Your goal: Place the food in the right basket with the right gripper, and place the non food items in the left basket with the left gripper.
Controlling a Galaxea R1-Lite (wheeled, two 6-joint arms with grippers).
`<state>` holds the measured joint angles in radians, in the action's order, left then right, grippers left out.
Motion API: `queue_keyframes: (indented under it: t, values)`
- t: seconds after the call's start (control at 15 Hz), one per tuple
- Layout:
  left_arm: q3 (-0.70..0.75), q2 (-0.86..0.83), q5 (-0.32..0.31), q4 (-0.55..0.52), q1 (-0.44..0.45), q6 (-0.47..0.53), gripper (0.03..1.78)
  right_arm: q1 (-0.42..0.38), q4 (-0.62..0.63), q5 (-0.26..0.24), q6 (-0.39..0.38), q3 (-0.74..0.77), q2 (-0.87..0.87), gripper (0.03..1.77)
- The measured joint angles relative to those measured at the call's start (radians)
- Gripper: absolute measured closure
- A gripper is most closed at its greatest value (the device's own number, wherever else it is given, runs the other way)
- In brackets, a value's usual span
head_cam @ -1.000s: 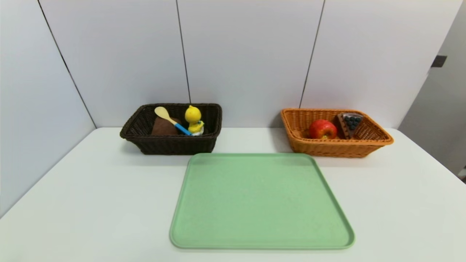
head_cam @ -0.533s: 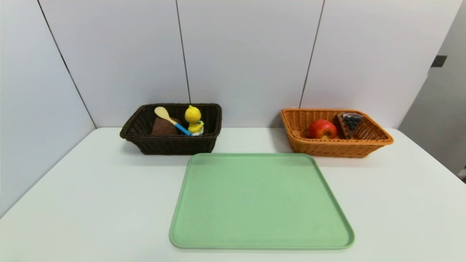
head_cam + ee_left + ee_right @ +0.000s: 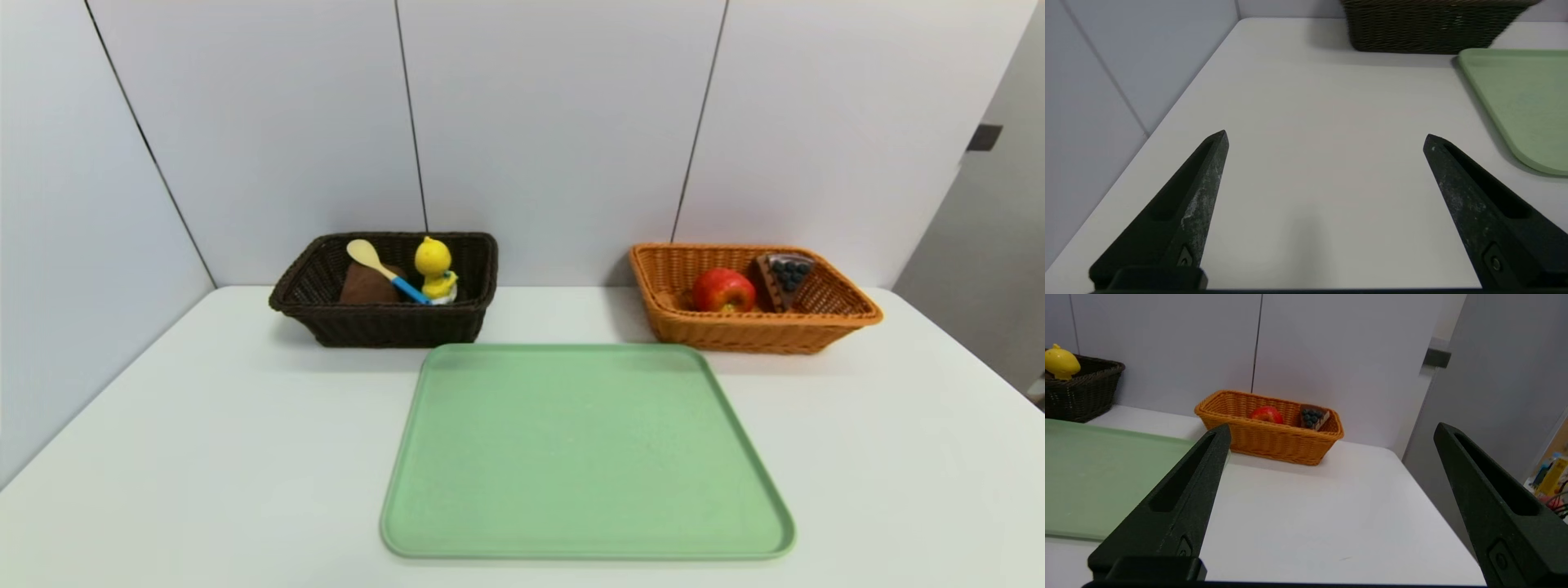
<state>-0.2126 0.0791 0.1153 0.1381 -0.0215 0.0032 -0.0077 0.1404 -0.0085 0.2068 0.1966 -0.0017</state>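
The orange right basket [image 3: 849, 314] at the back right holds a red apple [image 3: 723, 290] and a blueberry cake slice [image 3: 784, 276]. In the dark left basket [image 3: 384, 327] lie a wooden spoon with a blue handle [image 3: 382, 268], a yellow duck toy [image 3: 434, 268] and a brown lump [image 3: 366, 286]. Neither arm shows in the head view. My left gripper [image 3: 1326, 139] stands open over bare table near the front left. My right gripper [image 3: 1331, 430] stands open over bare table at the front right, well short of the orange basket [image 3: 1274, 445].
A green tray [image 3: 584, 449] lies in the middle of the white table [image 3: 204, 425], with nothing on it. Grey wall panels close off the back and the left side. The table's right edge [image 3: 1437, 506] drops off beside my right gripper.
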Motion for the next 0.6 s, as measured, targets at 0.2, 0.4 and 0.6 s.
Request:
queue_keyframes:
  t: [0.2,0.4,0.6]
  values:
    - [0.098,-0.058,-0.118,-0.178,0.004,0.070,0.12,0.000,0.132,0.003,0.024,-0.061,0.000,0.09]
    - [0.196,-0.076,-0.128,-0.403,0.005,0.109,0.12,0.000,0.304,0.014,0.066,-0.173,0.000,0.09]
    - [0.211,-0.079,-0.127,-0.313,0.005,0.115,0.12,0.000,0.166,0.042,0.067,-0.194,0.000,0.09]
